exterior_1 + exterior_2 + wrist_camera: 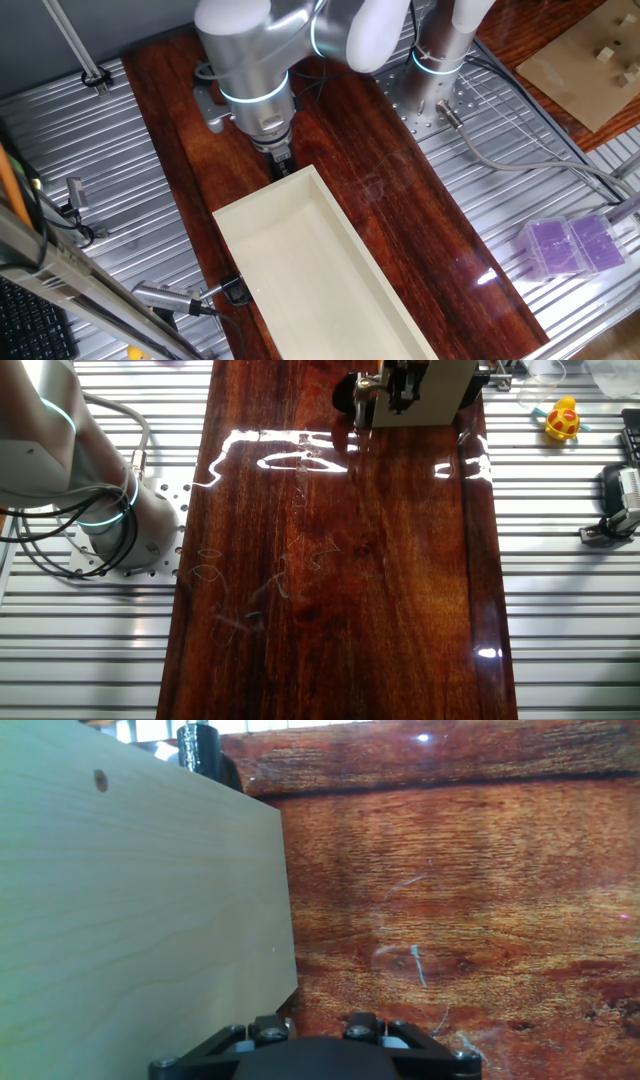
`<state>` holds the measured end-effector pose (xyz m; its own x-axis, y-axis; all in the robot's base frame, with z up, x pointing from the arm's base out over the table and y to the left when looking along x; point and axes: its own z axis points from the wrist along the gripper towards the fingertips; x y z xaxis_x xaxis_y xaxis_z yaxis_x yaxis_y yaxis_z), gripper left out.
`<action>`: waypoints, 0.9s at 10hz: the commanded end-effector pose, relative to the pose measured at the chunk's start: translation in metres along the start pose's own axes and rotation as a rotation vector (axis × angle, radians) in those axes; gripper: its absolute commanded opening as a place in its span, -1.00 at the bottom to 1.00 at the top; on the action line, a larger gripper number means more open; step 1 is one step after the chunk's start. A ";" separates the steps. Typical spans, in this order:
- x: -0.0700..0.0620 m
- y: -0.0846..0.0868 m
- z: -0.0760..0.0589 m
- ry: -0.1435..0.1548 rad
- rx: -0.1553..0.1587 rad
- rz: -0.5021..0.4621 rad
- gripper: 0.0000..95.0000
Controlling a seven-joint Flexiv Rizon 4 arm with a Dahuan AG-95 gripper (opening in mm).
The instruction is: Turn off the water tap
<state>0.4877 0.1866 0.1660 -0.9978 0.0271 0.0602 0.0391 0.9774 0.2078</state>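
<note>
Hand view shows my hand (318,1055) beside the wooden box (140,910); no tap visible, finger state unclear, task seemingly undone.

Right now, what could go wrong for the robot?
The gripper hangs right by the end wall of the cream box, so it might bump or shove it. What looks like the metal tap sits at the same end of the box, by a black clamp; reaching there, the arm could scrape the rim.
</note>
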 end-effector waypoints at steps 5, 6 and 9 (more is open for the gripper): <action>0.002 -0.011 -0.003 0.003 0.000 -0.019 -0.20; 0.004 -0.013 -0.003 0.003 0.001 -0.023 -0.20; 0.008 -0.017 -0.003 0.001 0.002 -0.028 -0.20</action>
<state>0.4784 0.1698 0.1665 -0.9986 0.0013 0.0534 0.0123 0.9781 0.2080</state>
